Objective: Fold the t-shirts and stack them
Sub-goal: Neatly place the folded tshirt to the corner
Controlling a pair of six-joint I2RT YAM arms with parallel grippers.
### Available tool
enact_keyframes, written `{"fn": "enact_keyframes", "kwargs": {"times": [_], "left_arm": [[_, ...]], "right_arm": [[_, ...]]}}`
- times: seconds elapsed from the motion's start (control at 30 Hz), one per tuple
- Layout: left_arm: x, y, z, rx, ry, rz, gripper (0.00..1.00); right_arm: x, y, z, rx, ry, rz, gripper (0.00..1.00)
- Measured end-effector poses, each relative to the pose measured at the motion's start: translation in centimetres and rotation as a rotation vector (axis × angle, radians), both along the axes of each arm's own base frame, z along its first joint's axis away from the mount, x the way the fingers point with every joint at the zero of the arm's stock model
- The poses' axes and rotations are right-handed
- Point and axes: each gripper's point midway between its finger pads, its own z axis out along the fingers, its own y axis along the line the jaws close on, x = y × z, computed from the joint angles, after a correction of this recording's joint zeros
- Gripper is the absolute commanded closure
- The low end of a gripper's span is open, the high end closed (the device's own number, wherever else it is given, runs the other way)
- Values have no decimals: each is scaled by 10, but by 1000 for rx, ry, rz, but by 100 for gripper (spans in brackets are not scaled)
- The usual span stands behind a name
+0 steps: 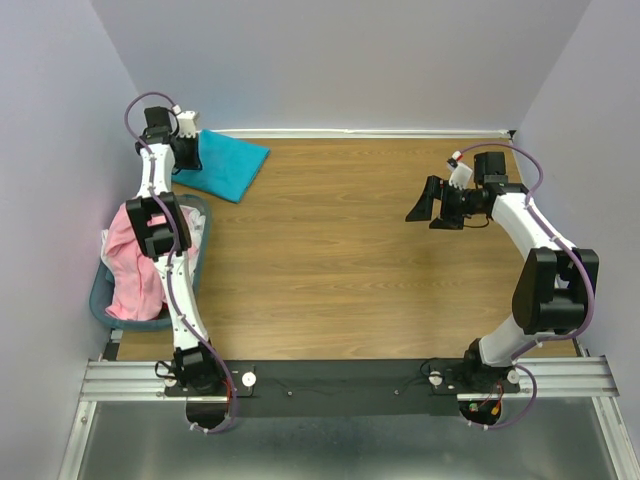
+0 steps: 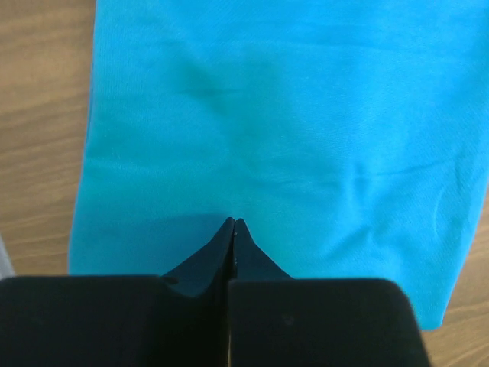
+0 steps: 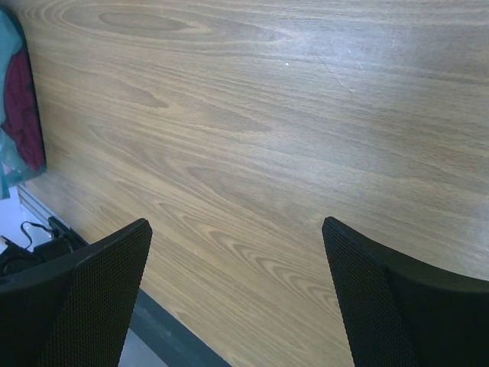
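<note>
Wood-grain tabletop [image 1: 350, 250] boxed by pale lilac walls [image 1: 350, 60], folded teal t-shirt [image 1: 228, 165] flat at far left beneath left tool [image 2: 234, 223] pinched closed, pink t-shirt [image 1: 135, 265] heaped in blue-grey basket [image 1: 100, 300], right tool [image 3: 237, 225] spread wide over wood.

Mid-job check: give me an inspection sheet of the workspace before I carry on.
Surface: wooden table, plain grain top.
Job's things: teal t-shirt folded at the far left corner; pink t-shirt bunched in the basket.
Clutter: nothing seen.
Grippers: left gripper shut, tips over the teal t-shirt; right gripper open above bare wood.
Cables: purple cables loop along both arms.
Surroundings: pale walls on three sides; metal rail at the near edge.
</note>
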Motion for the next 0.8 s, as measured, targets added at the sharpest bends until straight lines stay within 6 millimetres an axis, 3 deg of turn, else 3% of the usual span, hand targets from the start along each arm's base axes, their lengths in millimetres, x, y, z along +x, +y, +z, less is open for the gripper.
{"fn": "enact_keyframes", "kwargs": {"times": [0.37,0.6,0.73,0.8], "left_arm": [[-8,23,-34,-66,90,253,100],[-42,21,-34,-114,174,418,100],[-47,19,-32,-136,186,449,100],[-46,18,-31,-138,183,445,93]], "right_arm": [[0,0,0,0,1,0,0],[-1,0,-1,0,2,0,0],[-3,0,-2,0,7,0,0],[-4,0,-1,0,5,0,0]]}}
